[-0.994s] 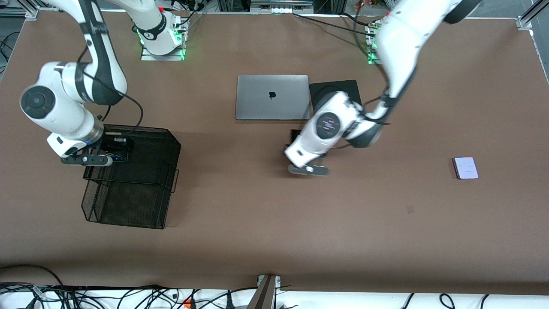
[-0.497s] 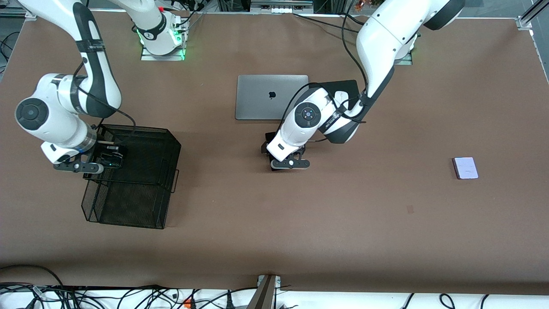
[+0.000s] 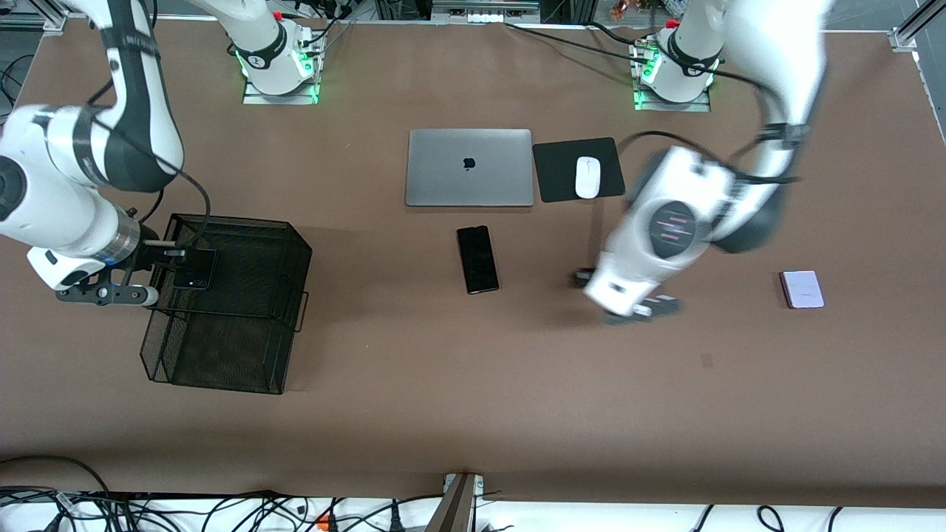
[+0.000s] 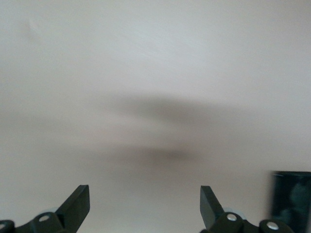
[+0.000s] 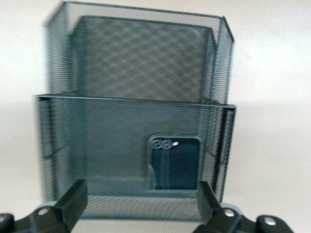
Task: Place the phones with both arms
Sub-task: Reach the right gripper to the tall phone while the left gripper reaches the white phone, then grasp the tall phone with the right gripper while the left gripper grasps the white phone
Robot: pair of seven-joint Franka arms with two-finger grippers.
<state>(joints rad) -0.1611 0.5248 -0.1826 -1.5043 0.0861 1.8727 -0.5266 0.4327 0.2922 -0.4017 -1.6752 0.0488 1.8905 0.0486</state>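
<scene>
A small black flip phone (image 3: 194,270) (image 5: 175,164) lies in the upper tier of the black mesh basket (image 3: 222,347) (image 5: 136,63) at the right arm's end of the table. My right gripper (image 3: 107,294) (image 5: 141,204) is open at the basket's outer edge, apart from that phone. A long slim black phone (image 3: 477,259) lies on the table, nearer to the front camera than the laptop. A pale lavender phone (image 3: 802,288) lies toward the left arm's end. My left gripper (image 3: 635,307) (image 4: 145,204) is open and empty over bare table between those two phones.
A closed grey laptop (image 3: 469,167) lies at mid-table, with a white mouse (image 3: 587,177) on a black pad (image 3: 558,188) beside it. Cables run along the table's front edge. A dark slab edge (image 4: 291,199) shows in the left wrist view.
The left gripper let go of the slim black phone on the table and swung toward the lavender phone. The right gripper released the flip phone into the basket and drew back outward.
</scene>
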